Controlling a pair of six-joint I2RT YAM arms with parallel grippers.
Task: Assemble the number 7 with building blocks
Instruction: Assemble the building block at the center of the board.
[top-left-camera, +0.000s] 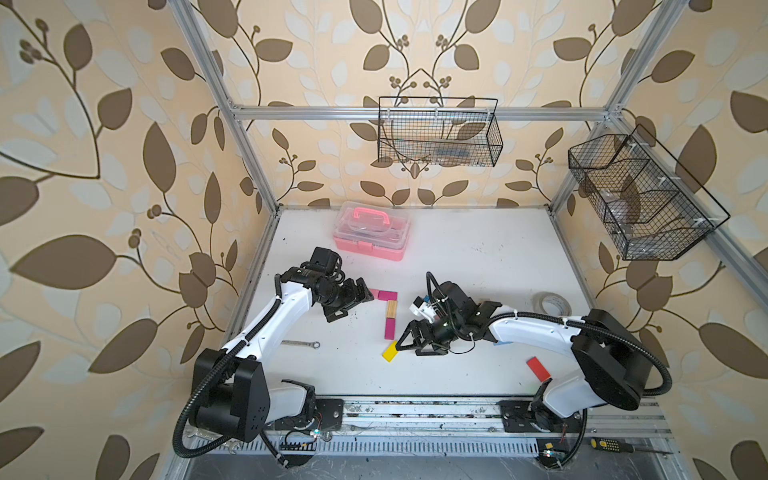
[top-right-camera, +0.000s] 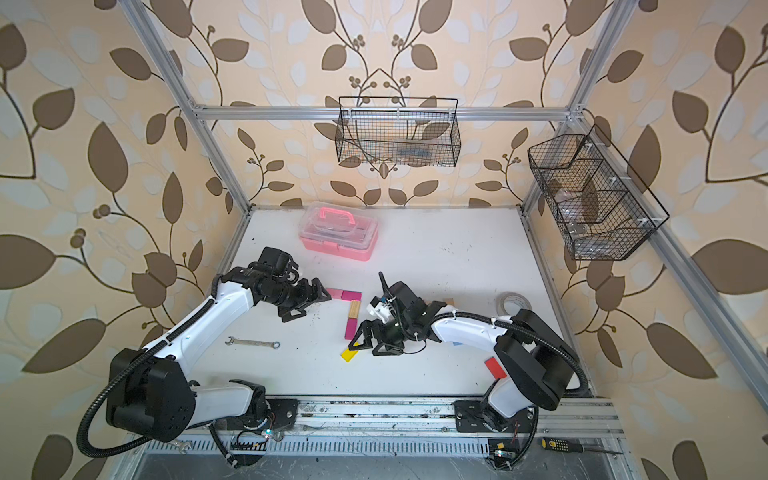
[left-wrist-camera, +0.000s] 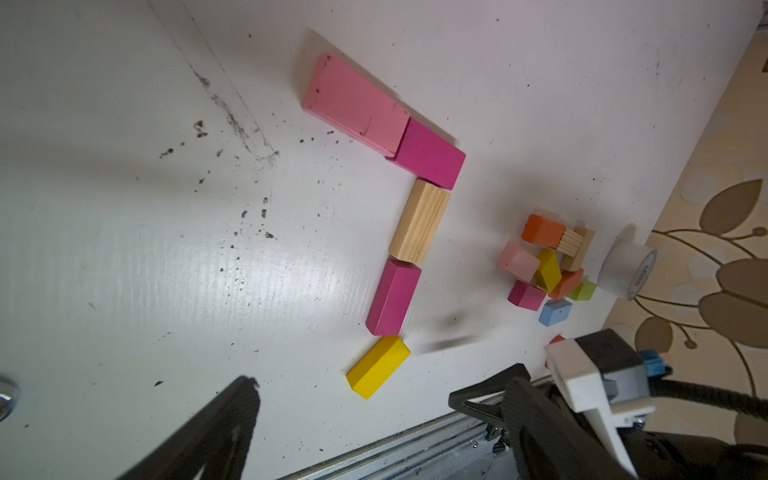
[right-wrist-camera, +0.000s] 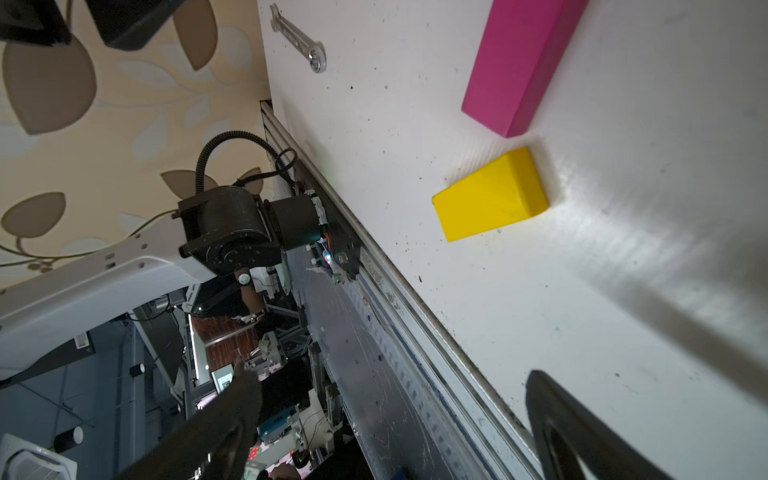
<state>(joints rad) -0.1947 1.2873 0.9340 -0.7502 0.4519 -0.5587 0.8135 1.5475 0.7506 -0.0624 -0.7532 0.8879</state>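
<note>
Jaws both wide apart, dirt-flecked white table (top-left-camera: 478, 257), leaf-patterned wallpaper (top-left-camera: 104, 199)

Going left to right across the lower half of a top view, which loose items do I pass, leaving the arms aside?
wrench → yellow block → red block → screwdriver, which lies off the table on the front rail.

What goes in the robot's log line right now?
number 7: all five laid | yellow block: stem end, tilted | jaws: both open, empty
</note>
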